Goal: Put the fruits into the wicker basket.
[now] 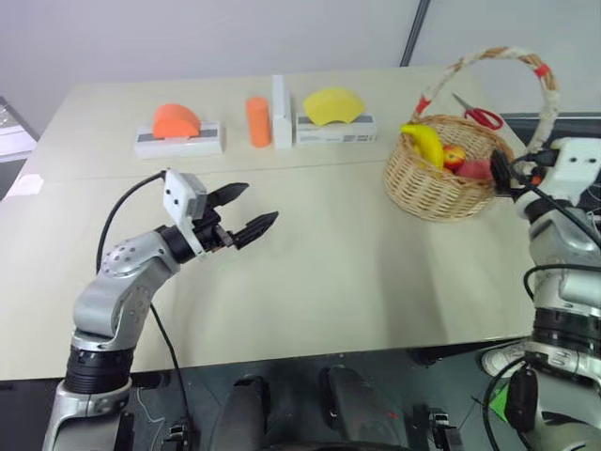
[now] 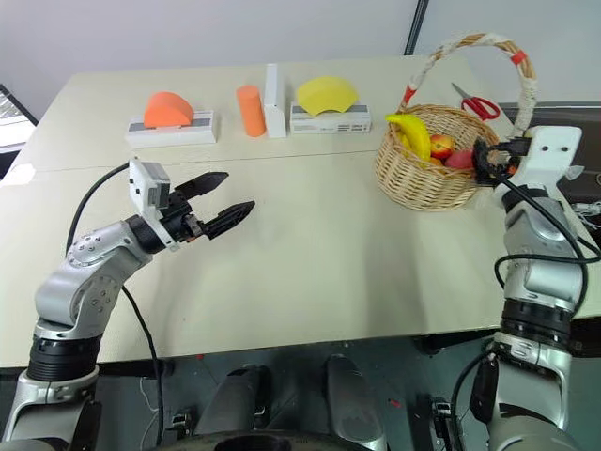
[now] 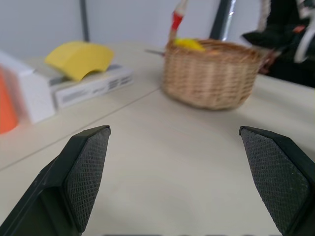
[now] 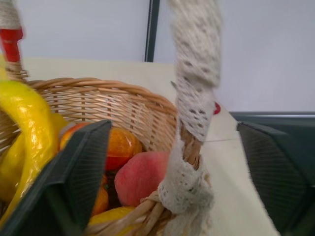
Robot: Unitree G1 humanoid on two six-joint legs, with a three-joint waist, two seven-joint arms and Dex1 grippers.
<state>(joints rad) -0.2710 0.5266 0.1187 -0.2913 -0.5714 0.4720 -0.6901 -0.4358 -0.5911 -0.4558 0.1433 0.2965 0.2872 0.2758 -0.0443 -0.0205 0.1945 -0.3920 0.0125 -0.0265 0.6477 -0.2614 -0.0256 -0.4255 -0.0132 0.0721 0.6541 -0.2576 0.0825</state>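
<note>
Releasing done: banana (image 1: 424, 143), mango (image 4: 118, 147), peach (image 4: 142, 177) in wicker basket (image 1: 437, 188) far right. R claw (image 4: 172, 162) apart astride handle, empty; back straight out, avoid snagging. L claw (image 1: 242, 211) apart, moving over surface (image 1: 357, 272).

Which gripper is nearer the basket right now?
Right. The right gripper sits open at the basket rim, straddling the handle base; the left gripper hangs open over mid-table, well away.

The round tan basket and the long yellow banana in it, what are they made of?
The round tan woven basket looks like wicker: thin strands woven in rows, matte and dry. Its arched handle seems wrapped in white lacy tape, with red tape at one end. The long curved yellow banana looks like smooth, slightly shiny plastic or foam, probably a toy; the look alone cannot settle which.
</note>
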